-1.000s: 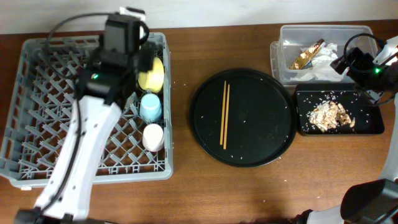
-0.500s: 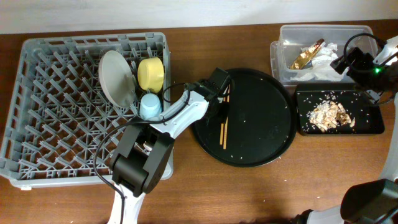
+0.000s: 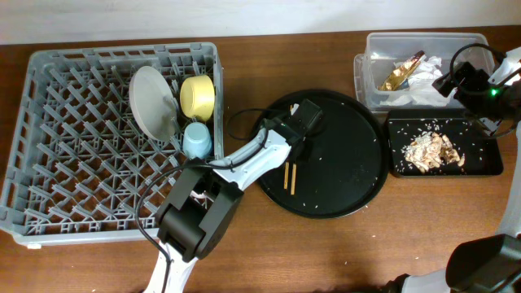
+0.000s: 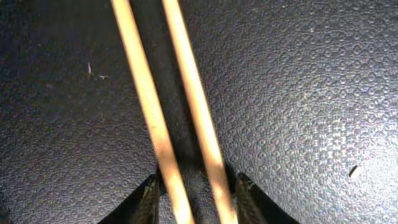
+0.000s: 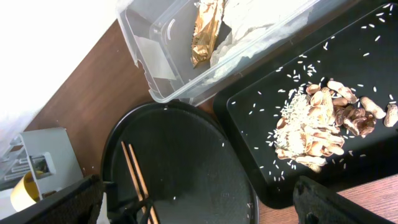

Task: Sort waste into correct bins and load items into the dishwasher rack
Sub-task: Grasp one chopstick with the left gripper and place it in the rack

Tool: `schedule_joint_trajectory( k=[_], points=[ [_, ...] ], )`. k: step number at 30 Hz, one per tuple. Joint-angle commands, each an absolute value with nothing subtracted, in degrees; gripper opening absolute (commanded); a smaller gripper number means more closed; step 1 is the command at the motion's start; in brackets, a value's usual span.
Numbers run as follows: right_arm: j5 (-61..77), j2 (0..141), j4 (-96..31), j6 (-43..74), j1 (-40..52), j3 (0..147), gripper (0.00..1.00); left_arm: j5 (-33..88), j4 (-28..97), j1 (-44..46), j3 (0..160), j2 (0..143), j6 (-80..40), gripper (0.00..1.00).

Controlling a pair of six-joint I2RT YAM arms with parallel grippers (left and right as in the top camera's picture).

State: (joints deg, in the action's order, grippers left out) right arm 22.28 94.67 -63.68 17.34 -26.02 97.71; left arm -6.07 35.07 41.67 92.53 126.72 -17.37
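Two thin wooden chopsticks [image 3: 288,177] lie side by side on the large round black tray [image 3: 346,183]. My left gripper [image 3: 298,137] is down over their upper half. In the left wrist view the chopsticks [image 4: 186,112] run between my two fingertips [image 4: 151,200], which stand open on either side of them. The grey dishwasher rack [image 3: 73,163] holds the grey plate [image 3: 152,102], the yellow bowl [image 3: 198,96] and the light-blue cup [image 3: 197,138]; my left arm hides the pink-white cup. My right gripper [image 3: 456,81] hangs open and empty above the bins.
The clear tub [image 3: 368,49] holds the gold-brown wrapper [image 3: 399,73] and white napkins [image 3: 425,81]. The shallow black tray [image 3: 488,167] holds food scraps [image 3: 431,150] and crumbs. Pale crumbs dot the round tray. The right wrist view shows the tub [image 5: 149,62] and scraps [image 5: 323,124].
My left arm has left the rack, where the plate now stands, swung over to the round tray and come down astride the chopsticks. The right arm has not moved.
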Motion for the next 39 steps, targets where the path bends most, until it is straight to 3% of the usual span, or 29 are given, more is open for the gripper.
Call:
schedule_joint_trajectory(
  k=[1, 5, 12, 15, 18, 28, 29, 30, 31, 33, 39],
  points=[
    [21.78, 94.02, -63.68, 16.71, -25.89, 98.26, 0.98, -5.89, 38.7, 41.78, 96.51, 128.88, -17.12, 0.39],
    [21.78, 94.02, -63.68, 16.73, -25.89, 98.26, 0.98, -5.82, 67.81, 41.19, 125.71, 128.9, -11.81, 0.4],
    [21.78, 94.02, -63.68, 16.71, -25.89, 98.26, 0.99, -4.32, 71.13, 38.17, 127.76, 141.51, -10.61, 0.8],
    [21.78, 94.02, -63.68, 16.71, -25.89, 98.26, 0.99, -4.32, 70.35, 37.76, 127.76, 143.26, -10.66, 0.72],
    [21.78, 94.02, -63.68, 16.71, -25.89, 98.26, 0.99, -4.34, 68.97, 37.69, 127.55, 143.46, -11.53, 0.57],
    [21.78, 94.02, -63.68, 16.71, -25.89, 98.26, 0.98, -4.25, 67.55, 37.65, 127.55, 148.57, -16.73, 0.49],
    [21.78, 94.02, -63.68, 16.71, -25.89, 98.26, 0.99, -4.08, 67.29, 37.67, 127.55, 148.62, -16.73, 0.39],
    [21.78, 94.02, -63.68, 16.71, -25.89, 98.26, 0.98, -3.79, 66.67, 37.98, 127.55, 148.62, -16.73, 0.18],
    [21.78, 94.02, -63.68, 16.71, -25.89, 98.26, 0.99, -3.81, 66.48, 38.11, 127.55, 148.62, -16.71, 0.05],
    [21.78, 94.02, -63.68, 16.71, -25.89, 98.26, 0.98, -1.65, 67.22, 37.98, 128.25, 148.44, -16.69, 0.01],
    [21.78, 94.02, -63.68, 16.71, -25.89, 98.26, 0.99, -3.6, 96.75, 31.48, 171.94, 148.2, -11.2, 0.01]
  ],
)
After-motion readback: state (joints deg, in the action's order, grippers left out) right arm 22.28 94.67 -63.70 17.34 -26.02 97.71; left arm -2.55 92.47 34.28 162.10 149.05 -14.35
